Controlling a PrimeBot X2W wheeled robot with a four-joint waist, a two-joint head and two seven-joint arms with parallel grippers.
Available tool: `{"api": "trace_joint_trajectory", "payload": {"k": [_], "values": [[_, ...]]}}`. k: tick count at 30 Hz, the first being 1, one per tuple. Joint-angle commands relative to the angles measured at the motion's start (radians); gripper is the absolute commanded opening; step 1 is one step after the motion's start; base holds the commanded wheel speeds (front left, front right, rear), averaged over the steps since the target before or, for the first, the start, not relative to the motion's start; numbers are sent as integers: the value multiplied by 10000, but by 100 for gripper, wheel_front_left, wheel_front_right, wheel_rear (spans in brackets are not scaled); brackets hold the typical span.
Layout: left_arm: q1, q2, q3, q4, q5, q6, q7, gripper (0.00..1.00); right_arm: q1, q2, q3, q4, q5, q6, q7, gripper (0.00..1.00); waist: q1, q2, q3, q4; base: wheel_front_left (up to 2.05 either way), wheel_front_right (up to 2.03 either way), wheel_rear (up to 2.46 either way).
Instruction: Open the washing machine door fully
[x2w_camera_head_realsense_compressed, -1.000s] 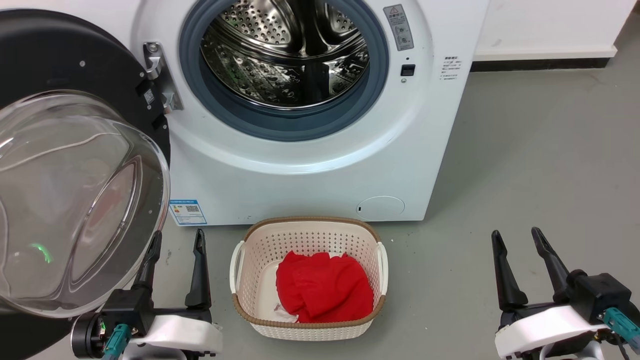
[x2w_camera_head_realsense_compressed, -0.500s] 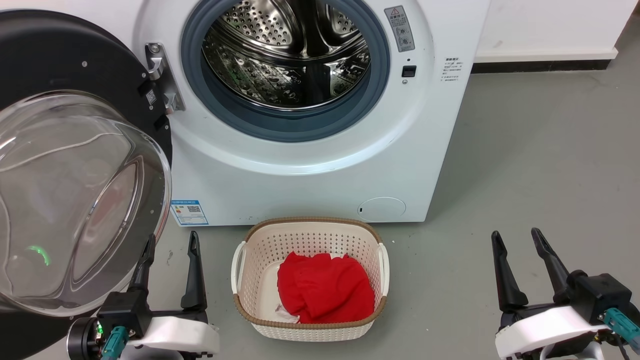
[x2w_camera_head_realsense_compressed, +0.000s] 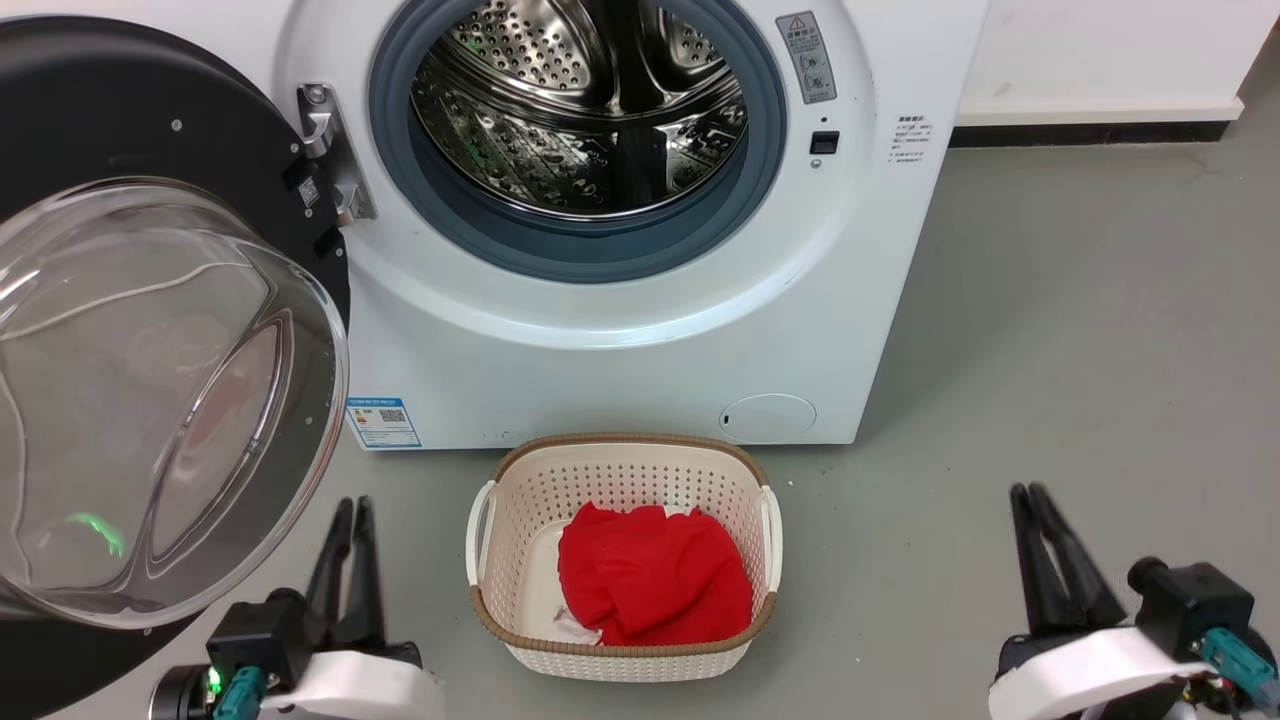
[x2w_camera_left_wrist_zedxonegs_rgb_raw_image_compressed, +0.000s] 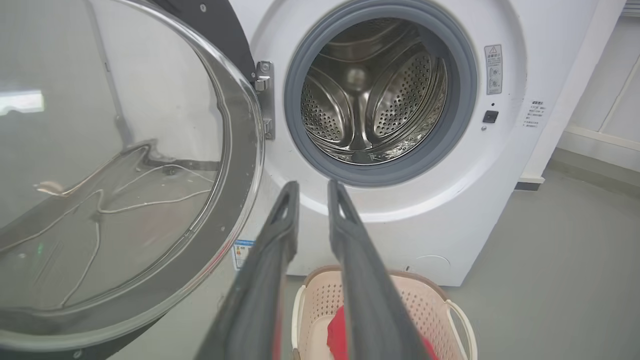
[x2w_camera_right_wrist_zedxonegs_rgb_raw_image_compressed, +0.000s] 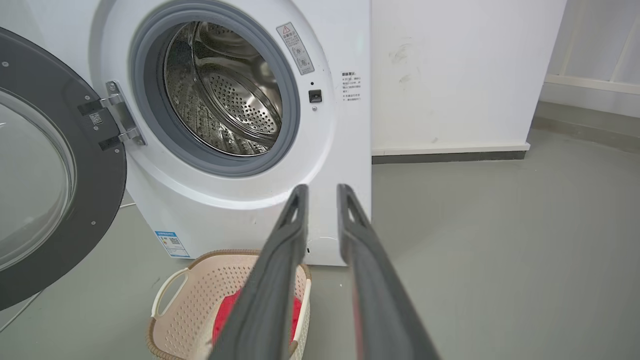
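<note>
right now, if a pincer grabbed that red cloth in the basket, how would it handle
The red cloth lies crumpled in soft folds, so it would probably go floppy and drape from the grip. It looks thin, so likely light. The perforated basket holding it looks light too and might shift if the cloth snags.

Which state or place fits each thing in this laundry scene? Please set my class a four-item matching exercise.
1. round glossy black washing machine door with clear glass bowl
2. perforated steel drum
3. cream perforated plastic basket
4. small blue label

A. holds red cloth
B. swung open
C. low on the white washing machine front
D. ringed by grey rubber

Pairs: 1-B, 2-D, 3-A, 4-C
</note>
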Motion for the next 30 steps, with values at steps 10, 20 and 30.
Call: {"api": "trace_joint_trajectory", "payload": {"k": [10,20,30], "values": [[-320,-30,268,157,-2133,-254,570,0,-262,-102,-31,146,2319,-1,283,0,0,0,2,-3,0,0,0],[-458,-81,406,306,-3862,-459,988,0,-451,-169,-78,382,4149,-1,536,0,0,0,4,-6,0,0,0],[-582,-122,538,448,-5248,-624,1341,0,-595,-210,-130,558,5610,-1,752,0,0,0,6,-8,0,0,0]]}}
